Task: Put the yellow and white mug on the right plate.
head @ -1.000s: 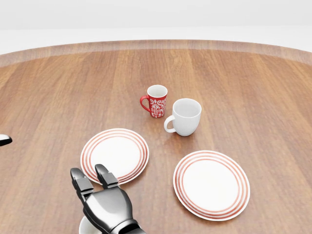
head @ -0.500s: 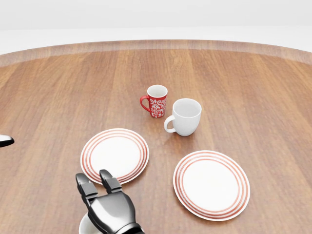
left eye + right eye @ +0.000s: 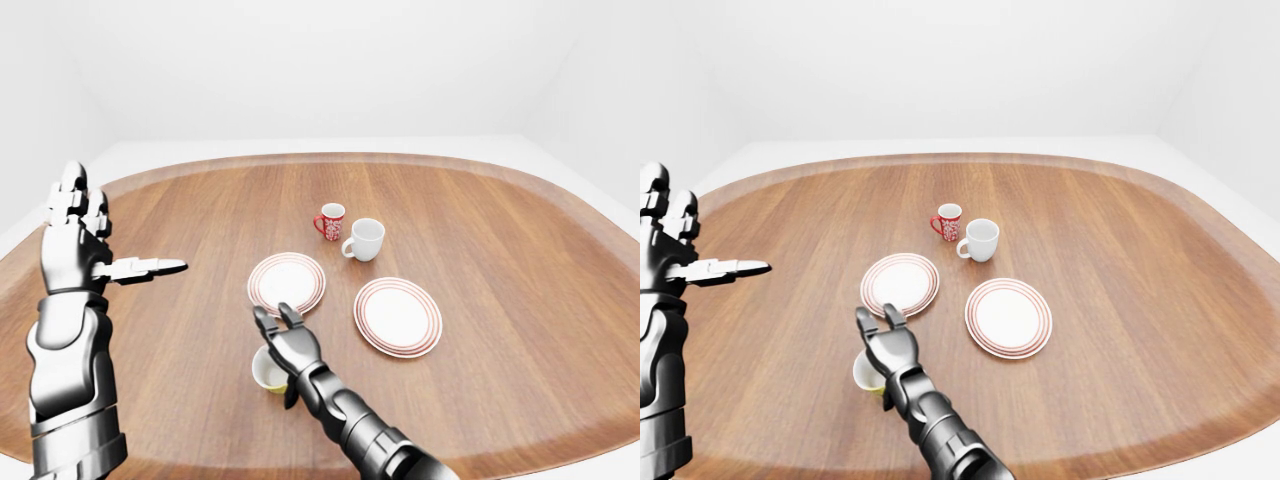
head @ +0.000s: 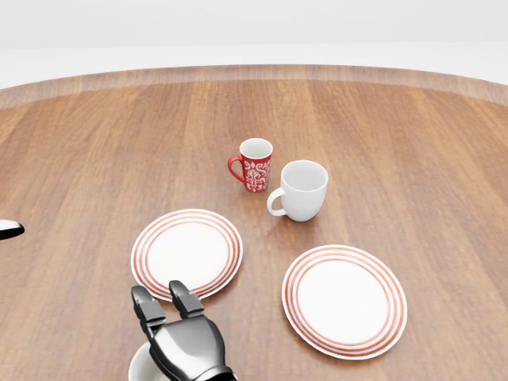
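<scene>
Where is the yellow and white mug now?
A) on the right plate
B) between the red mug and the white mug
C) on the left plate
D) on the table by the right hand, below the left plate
D: the left-eye view shows the yellow and white mug on the table beside the right hand, below the left plate; the right plate is bare.

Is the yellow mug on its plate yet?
Not yet. The right plate is bare, so nothing is done. The right hand is over the yellow mug, fingers open, not gripping it. The mug stands on the table below the left plate. The left hand is raised, open, off to the side. Left to do: grip, lift, carry, set down.
</scene>
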Robot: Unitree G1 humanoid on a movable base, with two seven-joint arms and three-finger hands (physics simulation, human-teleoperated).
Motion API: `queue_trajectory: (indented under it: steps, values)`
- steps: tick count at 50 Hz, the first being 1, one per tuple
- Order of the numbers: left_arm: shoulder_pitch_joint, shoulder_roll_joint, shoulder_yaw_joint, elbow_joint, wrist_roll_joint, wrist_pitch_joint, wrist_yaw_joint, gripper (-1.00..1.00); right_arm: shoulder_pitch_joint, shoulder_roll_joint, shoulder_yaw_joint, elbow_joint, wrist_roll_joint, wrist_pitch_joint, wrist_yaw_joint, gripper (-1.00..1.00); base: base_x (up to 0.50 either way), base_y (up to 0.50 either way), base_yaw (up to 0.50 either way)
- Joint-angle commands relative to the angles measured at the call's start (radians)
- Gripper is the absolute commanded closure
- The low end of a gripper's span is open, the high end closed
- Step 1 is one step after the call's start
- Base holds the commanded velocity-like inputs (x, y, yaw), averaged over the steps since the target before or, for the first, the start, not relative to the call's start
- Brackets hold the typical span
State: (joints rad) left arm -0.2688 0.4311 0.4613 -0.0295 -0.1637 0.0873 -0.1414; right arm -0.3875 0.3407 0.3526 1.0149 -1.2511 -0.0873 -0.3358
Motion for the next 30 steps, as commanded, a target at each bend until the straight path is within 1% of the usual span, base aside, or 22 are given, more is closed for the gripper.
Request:
queue_trajectory:
  steps: [1,11,12,13,14,30]
  values:
    - [0.001,-0.001,0.0,-0.002,0.001,0.0,0.0,-1.0,-0.019,0.001,-0.011,0.05,0.006,0.0,-0.025,-1.0,0.0,0.0,0.0]
    - [0.002,-0.001,0.001,-0.007,0.001,0.0,-0.001,-1.0,-0.029,0.001,-0.016,0.074,0.007,0.0,-0.038,-1.0,0.0,0.0,0.0]
    - [0.002,-0.001,0.001,-0.007,0.001,0.0,-0.001,-1.0,-0.029,0.002,-0.016,0.078,0.006,0.0,-0.039,-0.97,0.0,0.0,0.0]
    - [0.003,-0.001,0.001,-0.009,0.001,0.0,-0.001,-1.0,-0.028,0.002,-0.016,0.078,0.006,0.0,-0.039,-0.04,0.0,0.0,0.0]
    - [0.003,-0.002,0.001,-0.009,0.001,0.0,-0.002,-1.0,-0.028,0.002,-0.015,0.078,0.005,0.0,-0.039,1.0,0.0,0.0,0.0]
    - [0.001,-0.003,0.0,-0.005,0.003,0.0,-0.001,-1.0,-0.005,-0.003,-0.008,0.022,-0.003,0.0,-0.011,1.0,0.0,0.0,0.0]
